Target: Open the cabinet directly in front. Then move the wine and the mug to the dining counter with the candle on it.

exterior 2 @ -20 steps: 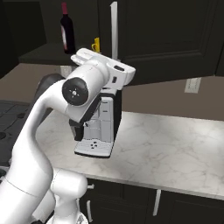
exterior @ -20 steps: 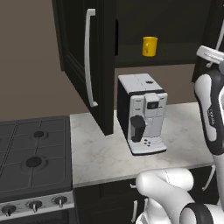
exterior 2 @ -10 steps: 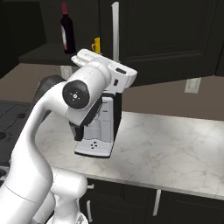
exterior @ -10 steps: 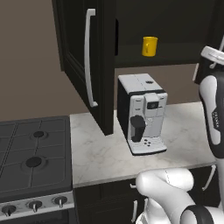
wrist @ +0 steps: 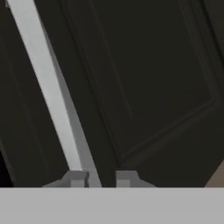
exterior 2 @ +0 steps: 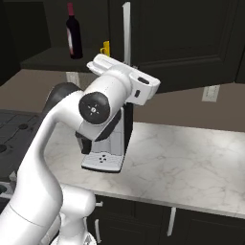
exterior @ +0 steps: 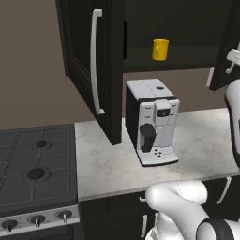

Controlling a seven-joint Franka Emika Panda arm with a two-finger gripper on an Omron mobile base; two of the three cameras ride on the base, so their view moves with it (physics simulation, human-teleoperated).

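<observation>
The cabinet's left door (exterior: 86, 56) stands swung open. Inside on the shelf sit the yellow mug (exterior: 160, 49) and, further left, the wine (exterior 2: 72, 36). The mug (exterior 2: 105, 48) also peeks out beside the right door's pale bar handle (exterior 2: 127, 28). In the hand view that handle (wrist: 48, 87) runs down between my fingertips. My gripper (wrist: 100, 179) is open around it, right in front of the right door's dark panel (wrist: 153, 78). The dining counter and the candle are out of view.
A white and black coffee machine (exterior: 152, 122) stands on the marble counter (exterior: 201, 140) under the cabinet. A gas stove (exterior: 35, 168) adjoins the counter on the left. My own arm (exterior 2: 95, 110) blocks part of the right base view.
The hand has edged slightly further towards the right door's handle. The mug, the wine and the left door have not moved.
</observation>
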